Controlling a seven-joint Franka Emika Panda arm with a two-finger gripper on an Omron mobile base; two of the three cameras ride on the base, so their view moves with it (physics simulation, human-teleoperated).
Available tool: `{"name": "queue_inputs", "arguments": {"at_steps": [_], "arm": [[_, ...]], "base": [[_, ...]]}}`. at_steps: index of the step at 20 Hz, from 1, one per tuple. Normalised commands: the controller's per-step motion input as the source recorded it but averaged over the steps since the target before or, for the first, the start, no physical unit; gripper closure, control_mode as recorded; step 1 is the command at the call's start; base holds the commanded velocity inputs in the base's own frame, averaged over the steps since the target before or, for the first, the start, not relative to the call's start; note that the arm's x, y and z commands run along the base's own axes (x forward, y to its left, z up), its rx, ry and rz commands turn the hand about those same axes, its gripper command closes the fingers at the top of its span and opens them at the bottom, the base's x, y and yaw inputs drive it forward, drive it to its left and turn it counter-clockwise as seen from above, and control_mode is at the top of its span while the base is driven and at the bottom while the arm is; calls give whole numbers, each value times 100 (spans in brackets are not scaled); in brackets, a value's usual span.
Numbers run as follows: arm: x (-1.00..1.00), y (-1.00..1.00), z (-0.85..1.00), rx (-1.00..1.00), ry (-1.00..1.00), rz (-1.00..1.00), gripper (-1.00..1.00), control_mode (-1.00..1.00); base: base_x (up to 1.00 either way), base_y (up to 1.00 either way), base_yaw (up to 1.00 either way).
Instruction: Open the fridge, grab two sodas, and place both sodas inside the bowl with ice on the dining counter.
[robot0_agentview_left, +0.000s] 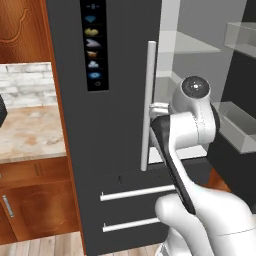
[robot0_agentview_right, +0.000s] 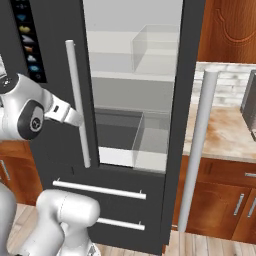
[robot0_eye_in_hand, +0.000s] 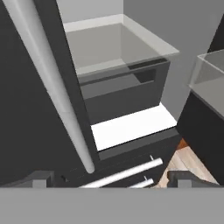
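My end effector (robot0_eye_in_hand: 109, 177) is spread wide, grasping nothing, just beside the smooth white cylindrical bar handle (robot0_agentview_left: 148, 105) of the matte dark grey fridge (robot0_agentview_left: 117, 150). Right door (robot0_agentview_right: 192, 75) ajar w/ white interior, clear glassy shelves & bins (robot0_agentview_right: 152, 140).

Fridge (robot0_agentview_left: 115, 150) skin matt dark grey; bar handle (robot0_agentview_left: 148, 105) smooth satin white (metal-like); shelves (robot0_agentview_right: 155, 47) clear glassy plastic; cabinets (robot0_agentview_left: 30, 200) glossy wood.
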Motion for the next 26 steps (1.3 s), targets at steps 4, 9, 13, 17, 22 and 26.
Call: {"name": "queue_inputs", "arguments": {"at_steps": [4,9,13,17,22,26], "arm": [[41,50,26,0,-4,15,-100,-100],[54,0,7,1,0,13,-100,-100],[66,1,-1,0,0,9,-100,-100],[54,6,-5,0,0,4,-100,-100],[57,9,-12,0,0,1,-100,-100],[59,3,-15,0,0,0,-100,-100]], "base": [[0,0,0],[0,0,0],[0,0,0],[0,0,0],[0,0,0],[0,0,0]]}}
